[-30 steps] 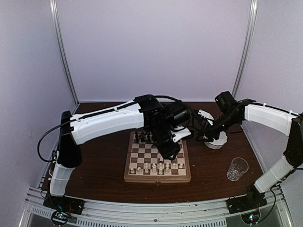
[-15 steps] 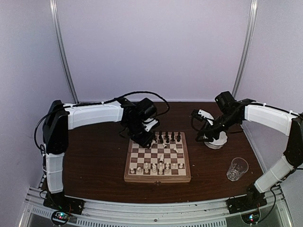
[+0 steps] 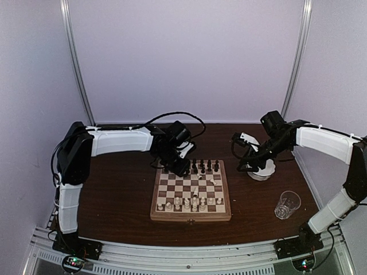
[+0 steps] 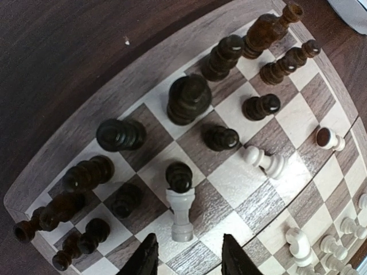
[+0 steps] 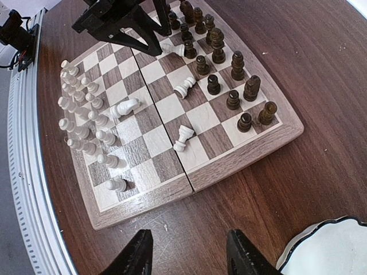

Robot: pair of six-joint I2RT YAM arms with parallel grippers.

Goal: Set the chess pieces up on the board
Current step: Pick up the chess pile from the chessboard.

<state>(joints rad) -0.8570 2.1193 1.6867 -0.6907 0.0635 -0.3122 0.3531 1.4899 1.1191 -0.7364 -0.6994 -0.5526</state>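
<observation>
Nearest you, the white chess pieces (image 3: 189, 201) stand in rows on the near side of the board (image 3: 191, 217), mid-table. Further in, some white ones lie toppled. The right wrist view shows about four, while the top view shows about three. At the far side your left gripper (image 4: 189, 260) hangs spread and empty, just short of a fallen white piece (image 4: 181, 215) that lies beside a dark pawn (image 4: 179, 175). A careless close there could topple the dark pieces around it. Your right gripper (image 5: 186, 255), likewise spread and empty, hovers beside the white bowl (image 5: 327, 243).

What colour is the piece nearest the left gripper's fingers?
Cream-white piece; best in left wrist view.
</observation>
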